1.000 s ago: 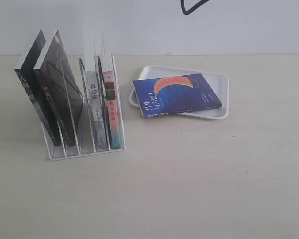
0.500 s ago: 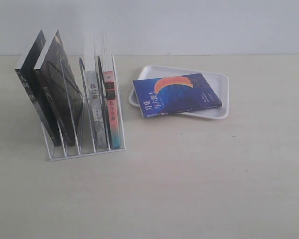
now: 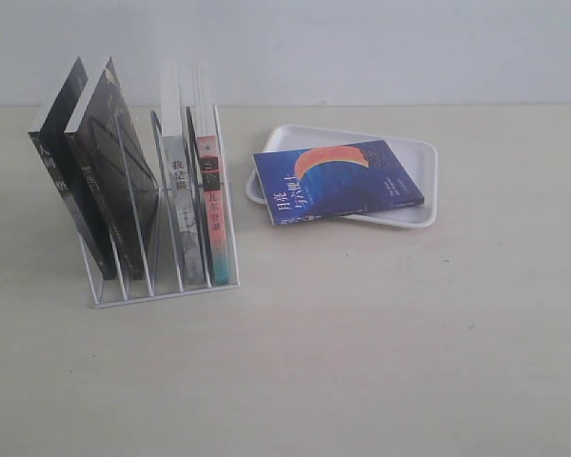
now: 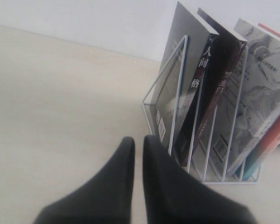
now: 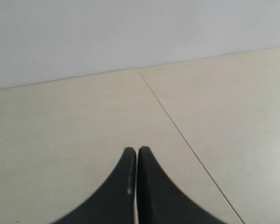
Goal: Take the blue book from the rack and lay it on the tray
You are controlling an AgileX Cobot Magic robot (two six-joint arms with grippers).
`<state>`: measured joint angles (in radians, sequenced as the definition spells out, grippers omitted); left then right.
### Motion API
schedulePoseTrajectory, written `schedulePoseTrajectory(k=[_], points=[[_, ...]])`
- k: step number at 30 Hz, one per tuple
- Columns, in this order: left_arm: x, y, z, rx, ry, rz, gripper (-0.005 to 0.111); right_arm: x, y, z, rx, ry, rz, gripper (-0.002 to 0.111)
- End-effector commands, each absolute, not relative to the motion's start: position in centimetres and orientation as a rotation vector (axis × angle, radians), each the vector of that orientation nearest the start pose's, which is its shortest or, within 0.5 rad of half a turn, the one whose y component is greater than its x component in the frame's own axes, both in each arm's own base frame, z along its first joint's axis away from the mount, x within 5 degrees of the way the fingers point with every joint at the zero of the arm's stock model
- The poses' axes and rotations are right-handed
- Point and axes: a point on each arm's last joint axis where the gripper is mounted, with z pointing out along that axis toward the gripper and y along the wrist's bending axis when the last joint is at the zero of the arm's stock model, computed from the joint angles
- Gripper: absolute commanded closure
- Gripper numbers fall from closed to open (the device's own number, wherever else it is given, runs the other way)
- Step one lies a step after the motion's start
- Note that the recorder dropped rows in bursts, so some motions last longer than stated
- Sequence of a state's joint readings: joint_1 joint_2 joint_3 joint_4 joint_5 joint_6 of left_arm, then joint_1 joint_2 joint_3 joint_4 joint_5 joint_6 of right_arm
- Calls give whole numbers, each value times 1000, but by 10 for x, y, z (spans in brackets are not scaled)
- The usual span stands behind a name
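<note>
The blue book [image 3: 338,179] lies flat, cover up, on the white tray [image 3: 414,211] at the right of the exterior view, its near left corner jutting over the rim. The white wire rack [image 3: 162,286] stands at the left holding two black-covered books [image 3: 95,181] and two thin books by its right end. No arm shows in the exterior view. In the left wrist view my left gripper [image 4: 138,142] is shut and empty, low beside the rack [image 4: 186,100]. My right gripper [image 5: 136,151] is shut and empty over bare table.
A thin seam line [image 5: 177,128] runs across the tabletop in the right wrist view. A pale wall [image 3: 362,48] backs the table.
A dark bit of an arm at the top edge of the exterior view has gone out of sight. Book, tray and rack have not moved.
</note>
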<state>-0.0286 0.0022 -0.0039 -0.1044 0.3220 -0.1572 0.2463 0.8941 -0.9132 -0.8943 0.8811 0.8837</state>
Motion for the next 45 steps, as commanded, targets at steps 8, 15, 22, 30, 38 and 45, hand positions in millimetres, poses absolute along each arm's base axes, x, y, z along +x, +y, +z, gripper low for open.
schedulePoseTrajectory(k=[8,15,22,30,38,45], points=[[54,-5,185,-183,1791,-242,101,55,-31,307,321,1657,-103,108],[54,-5,185,-183,1791,-242,101,31,-32,278,327,1545,5,108],[54,-5,185,-183,1791,-242,101,32,-27,282,324,1505,97,108],[54,-5,185,-183,1791,-242,101,33,-16,280,24,1563,-8,108],[54,-5,185,-183,1791,-242,101,32,-2,279,-190,1562,12,108],[54,-5,185,-183,1791,-242,101,31,2,278,-245,1563,35,108]])
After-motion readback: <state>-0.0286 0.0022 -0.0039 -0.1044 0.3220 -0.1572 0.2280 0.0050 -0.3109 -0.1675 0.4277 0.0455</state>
